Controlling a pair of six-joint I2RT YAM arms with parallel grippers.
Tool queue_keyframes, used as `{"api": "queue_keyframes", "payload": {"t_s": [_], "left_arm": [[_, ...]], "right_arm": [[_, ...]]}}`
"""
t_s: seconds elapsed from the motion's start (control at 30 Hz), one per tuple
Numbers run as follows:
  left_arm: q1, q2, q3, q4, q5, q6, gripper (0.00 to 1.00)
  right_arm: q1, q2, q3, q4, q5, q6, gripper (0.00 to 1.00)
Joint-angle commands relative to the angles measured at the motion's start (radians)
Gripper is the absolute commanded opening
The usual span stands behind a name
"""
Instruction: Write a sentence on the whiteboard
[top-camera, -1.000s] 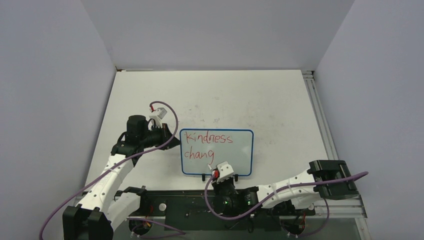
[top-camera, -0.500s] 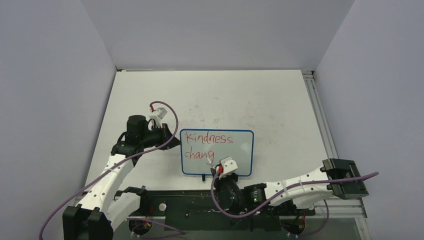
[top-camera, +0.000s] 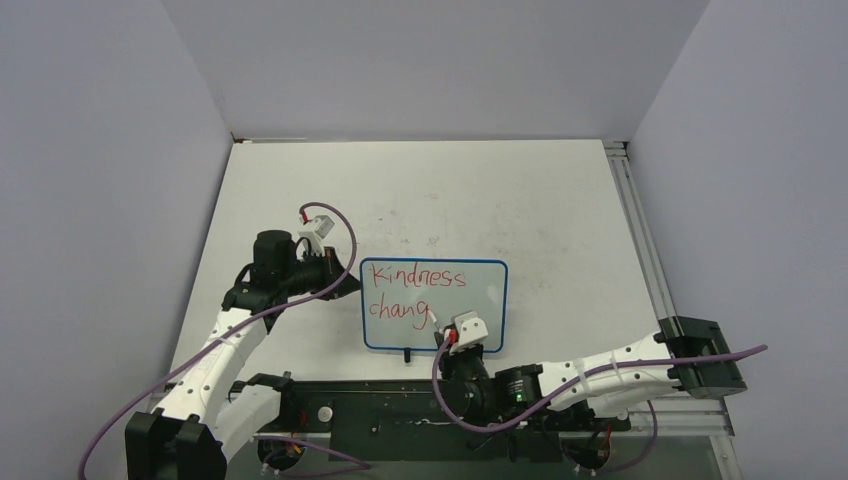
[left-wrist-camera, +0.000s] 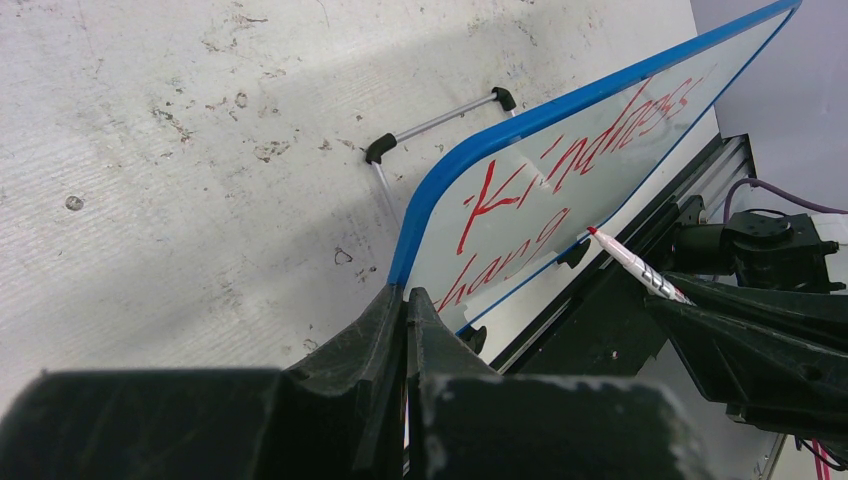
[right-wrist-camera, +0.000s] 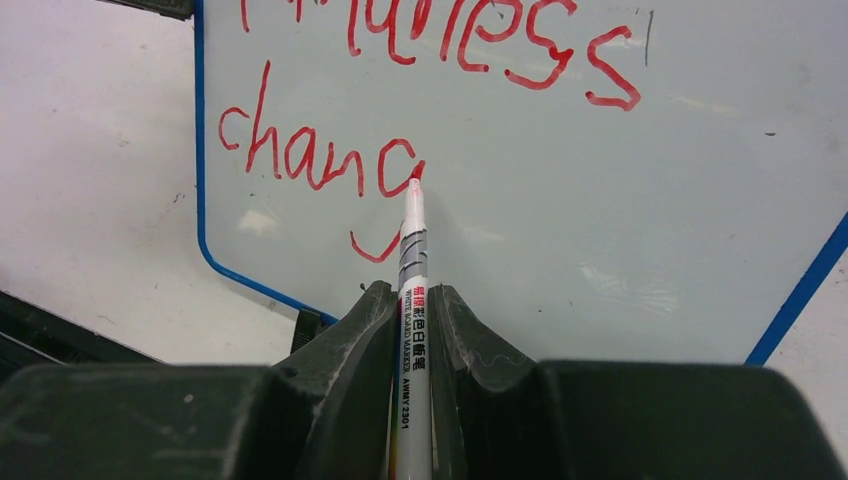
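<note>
The whiteboard (top-camera: 470, 300) sits at the near middle of the table (top-camera: 520, 200), between the two arms, just as it did a second ago. We see "Kindness" on its top line and "chang" on the line below, both in red. The left gripper (left-wrist-camera: 405, 300) has not moved and is pinched tight on the board's blue left edge, steadying it. What has changed is the right arm. Over the last second its elbow has swung outward to the right, and the right gripper (right-wrist-camera: 410, 300) has slid a short way right along the second line. Its jaws are narrow, clamped around the red marker (right-wrist-camera: 412, 250), whose tip now stands at the upper right of the "g". The marker hides part of that letter's tail, so we cannot tell whether the stroke is joined up. We judge that the "g" is about finished and the hand is shifting to start the next letter. The second word looks unfinished, so most of the sentence is still to be written.
</note>
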Motion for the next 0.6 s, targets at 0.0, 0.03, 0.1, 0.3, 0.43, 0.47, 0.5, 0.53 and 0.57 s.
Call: {"api": "queue_keyframes", "payload": {"t_s": [0.0,0.03,0.1,0.3,0.43,0.47,0.5,0.53,0.57], "left_arm": [[-0.004,-0.005,0.039,0.021,0.012,0.005,0.00],[-0.005,-0.006,0.039,0.021,0.013,0.005,0.00],[-0.004,-0.006,0.039,0.021,0.012,0.005,0.00],[-0.005,-0.005,0.039,0.021,0.013,0.005,0.00],[-0.004,-0.005,0.039,0.021,0.013,0.005,0.00],[-0.004,-0.005,0.039,0.021,0.013,0.005,0.00],[-0.005,-0.005,0.039,0.021,0.012,0.005,0.00],[-0.005,-0.005,0.038,0.021,0.013,0.005,0.00],[-0.004,-0.005,0.039,0.021,0.013,0.005,0.00]], "right_arm": [[-0.007,-0.024,-0.010,-0.035,0.040,0.044,0.05],[-0.006,-0.025,-0.012,-0.039,0.040,0.050,0.05],[-0.009,-0.025,-0.016,-0.043,0.038,0.057,0.05],[-0.022,-0.017,-0.025,-0.036,0.028,0.058,0.05],[-0.031,-0.015,-0.031,-0.032,0.021,0.057,0.05],[-0.032,-0.016,-0.033,-0.032,0.018,0.058,0.05],[-0.034,-0.015,-0.035,-0.035,0.015,0.061,0.05],[-0.035,-0.015,-0.035,-0.038,0.013,0.065,0.05],[-0.036,-0.016,-0.037,-0.041,0.012,0.069,0.05]]}}
